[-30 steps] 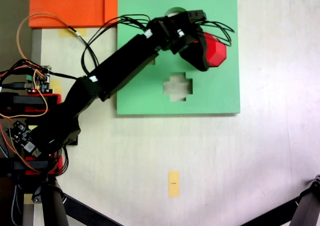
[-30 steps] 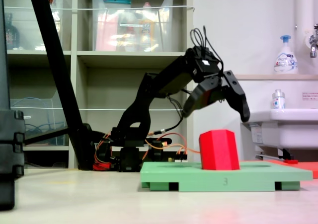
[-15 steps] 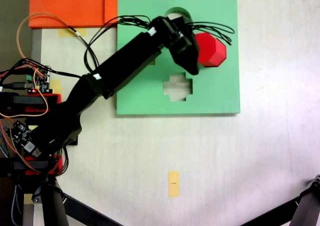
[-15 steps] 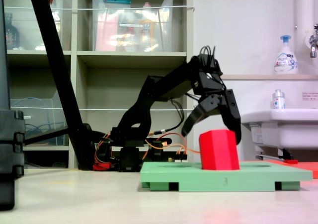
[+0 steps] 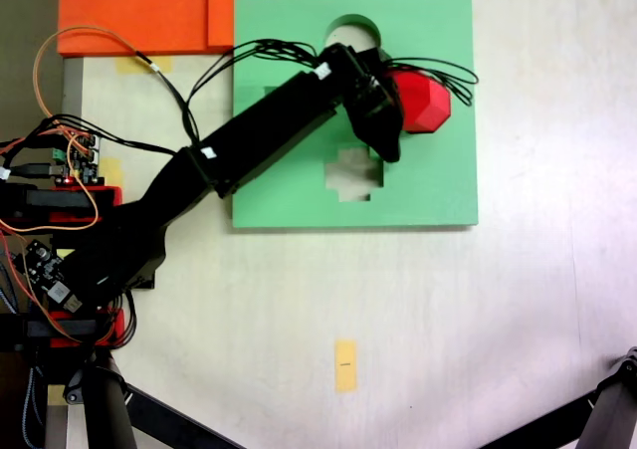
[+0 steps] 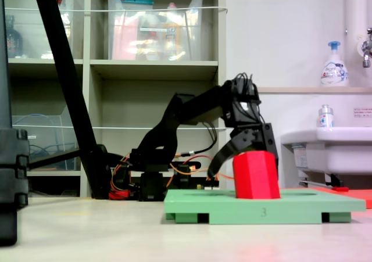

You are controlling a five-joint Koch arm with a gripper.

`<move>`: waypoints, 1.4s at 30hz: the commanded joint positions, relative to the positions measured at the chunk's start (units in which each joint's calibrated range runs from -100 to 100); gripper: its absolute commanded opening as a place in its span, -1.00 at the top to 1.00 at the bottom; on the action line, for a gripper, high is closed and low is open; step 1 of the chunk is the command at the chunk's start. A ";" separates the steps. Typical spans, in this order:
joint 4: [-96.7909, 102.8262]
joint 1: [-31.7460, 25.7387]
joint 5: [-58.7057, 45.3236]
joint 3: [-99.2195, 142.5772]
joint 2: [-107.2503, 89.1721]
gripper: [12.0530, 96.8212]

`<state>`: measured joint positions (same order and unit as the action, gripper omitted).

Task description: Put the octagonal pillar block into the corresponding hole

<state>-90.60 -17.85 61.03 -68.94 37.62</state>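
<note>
The octagonal pillar block is a bright red prism standing on the right half of the square green foam board, leaning slightly. My black gripper is open and lowered beside the block. In the side view, one finger hangs apart from the block's left side, the other sits behind its upper right edge. The corresponding hole is hidden, and I cannot tell whether it lies under the block or under the arm.
The board also has a round cutout at its far edge and a cross-shaped cutout near the arm. Orange foam sheets lie at the top left. The arm's base and wiring are at the left.
The gripper has come down beside the block, and the arm has lowered. The block has stayed in place.
</note>
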 commanded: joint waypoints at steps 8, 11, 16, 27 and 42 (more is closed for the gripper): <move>4.28 1.17 -0.49 -3.25 1.63 -0.47; 6.30 1.17 -0.44 -3.25 3.16 -0.47; 10.53 0.98 -0.29 -3.25 5.82 -0.47; 7.36 0.10 -0.20 -3.25 -3.12 -0.48; -9.40 2.15 -17.97 -2.75 -67.09 -0.02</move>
<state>-97.16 -16.73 49.21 -69.82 -21.20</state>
